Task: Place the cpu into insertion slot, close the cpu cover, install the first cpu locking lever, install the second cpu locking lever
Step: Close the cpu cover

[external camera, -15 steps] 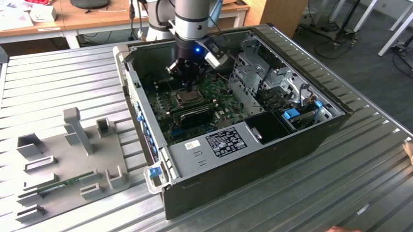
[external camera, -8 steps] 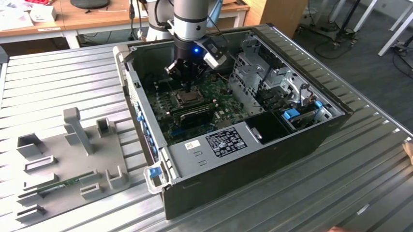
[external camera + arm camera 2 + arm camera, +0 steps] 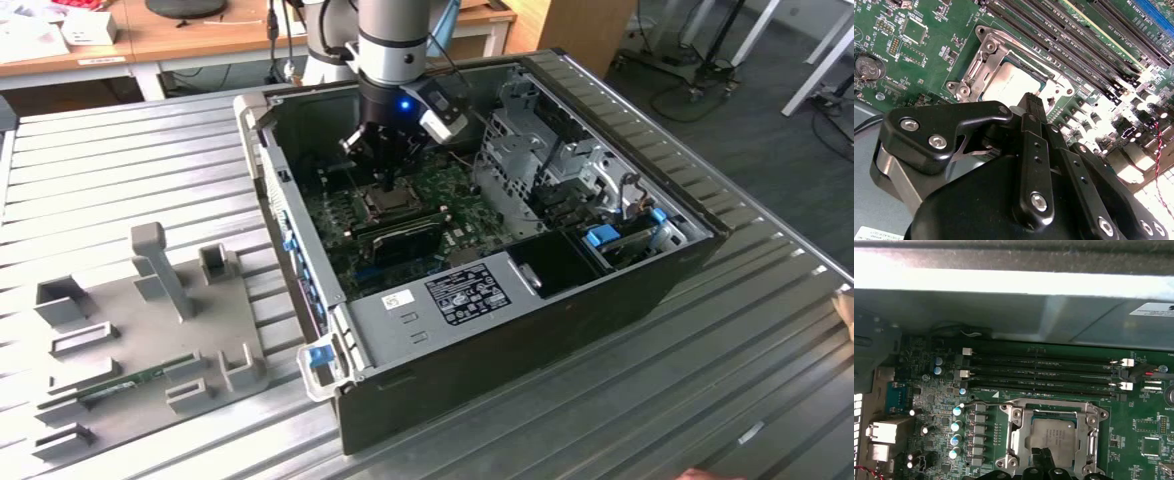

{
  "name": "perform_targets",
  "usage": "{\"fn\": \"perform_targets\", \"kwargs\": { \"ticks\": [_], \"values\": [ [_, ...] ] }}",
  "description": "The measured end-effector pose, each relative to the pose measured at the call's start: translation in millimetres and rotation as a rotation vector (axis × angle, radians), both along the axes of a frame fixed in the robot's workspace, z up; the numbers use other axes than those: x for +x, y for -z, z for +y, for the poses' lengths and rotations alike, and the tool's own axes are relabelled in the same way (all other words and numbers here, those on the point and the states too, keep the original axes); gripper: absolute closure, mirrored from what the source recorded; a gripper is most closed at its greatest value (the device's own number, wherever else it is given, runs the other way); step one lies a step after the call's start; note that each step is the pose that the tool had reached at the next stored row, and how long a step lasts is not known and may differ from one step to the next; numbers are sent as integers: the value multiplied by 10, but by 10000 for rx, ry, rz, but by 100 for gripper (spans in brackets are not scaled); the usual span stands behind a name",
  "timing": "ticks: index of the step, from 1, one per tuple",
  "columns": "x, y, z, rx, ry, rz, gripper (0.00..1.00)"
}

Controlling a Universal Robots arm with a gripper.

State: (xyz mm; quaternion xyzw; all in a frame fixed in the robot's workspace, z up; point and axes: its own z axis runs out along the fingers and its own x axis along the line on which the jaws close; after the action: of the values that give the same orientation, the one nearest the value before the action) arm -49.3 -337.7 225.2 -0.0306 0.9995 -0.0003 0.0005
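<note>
The cpu [image 3: 1054, 434] lies flat in the insertion slot [image 3: 387, 207] on the green board inside the open computer case. Its pale metal top [image 3: 1010, 84] shows through the cut-out of the cpu cover [image 3: 1019, 432], which lies down over it as a silver frame [image 3: 985, 62]. A thin wire lever [image 3: 985, 402] runs along one side of the socket. My gripper [image 3: 1029, 98] hangs just over the cpu's edge [image 3: 1041, 456], its black fingers shut together with nothing between them. In the exterior view the gripper [image 3: 387, 182] is straight above the socket.
Long black memory slots [image 3: 1044, 372] run beside the socket. Upright capacitors [image 3: 956, 425] stand close on another side. The case wall [image 3: 1004, 285] rises behind, and a metal drive cage [image 3: 561, 170] sits toward the exterior view's right. A grey fixture plate [image 3: 147, 320] lies on the table.
</note>
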Motion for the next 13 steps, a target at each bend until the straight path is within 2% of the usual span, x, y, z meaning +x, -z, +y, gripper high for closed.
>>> {"fn": "perform_targets", "kwargs": {
  "ticks": [13],
  "values": [
    [-107,86,0,-2,34,0,90]
  ]
}}
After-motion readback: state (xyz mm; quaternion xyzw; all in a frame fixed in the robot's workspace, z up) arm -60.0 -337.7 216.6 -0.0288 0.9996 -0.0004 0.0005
